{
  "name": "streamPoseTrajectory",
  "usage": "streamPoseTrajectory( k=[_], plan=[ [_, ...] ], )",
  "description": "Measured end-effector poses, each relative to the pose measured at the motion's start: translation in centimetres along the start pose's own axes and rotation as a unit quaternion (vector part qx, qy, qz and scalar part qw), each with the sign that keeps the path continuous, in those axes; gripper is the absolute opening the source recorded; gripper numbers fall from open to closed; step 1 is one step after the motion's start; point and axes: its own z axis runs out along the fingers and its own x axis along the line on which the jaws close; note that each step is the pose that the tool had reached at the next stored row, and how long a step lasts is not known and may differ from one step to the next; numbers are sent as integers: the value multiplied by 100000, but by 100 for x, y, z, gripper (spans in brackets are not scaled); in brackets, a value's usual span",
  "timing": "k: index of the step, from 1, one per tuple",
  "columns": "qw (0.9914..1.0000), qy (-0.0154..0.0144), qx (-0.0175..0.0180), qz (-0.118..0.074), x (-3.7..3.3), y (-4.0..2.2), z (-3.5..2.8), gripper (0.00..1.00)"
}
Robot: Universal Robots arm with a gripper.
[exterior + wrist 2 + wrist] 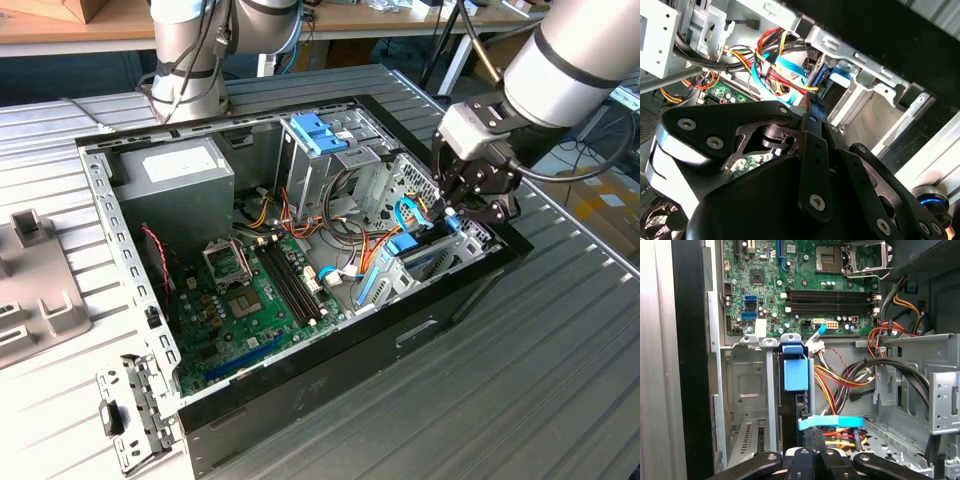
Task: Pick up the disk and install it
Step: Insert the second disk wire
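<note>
The black end effector (812, 460) is closest to us. Its fingers are pressed close together, at the near edge of the disk (796, 371). The disk stands on its thin side in a metal slot (747, 390) at the front of the computer case (330, 375). The disk looks hard, stiff and a bit heavy. It could break if bumped, so the blue frame edges look best to hold. Colored wires (837, 385) hang just beside it.
</note>
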Motion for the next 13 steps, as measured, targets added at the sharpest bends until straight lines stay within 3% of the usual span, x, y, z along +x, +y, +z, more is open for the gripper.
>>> streamPoseTrajectory(
  k=[5,10,13],
  plan=[
    [99999,-340,-111,35,-10,-155,-9,11],
    [99998,-566,-158,52,-26,-300,-62,11],
    [99998,-623,-170,58,-34,-344,-99,11]
  ],
)
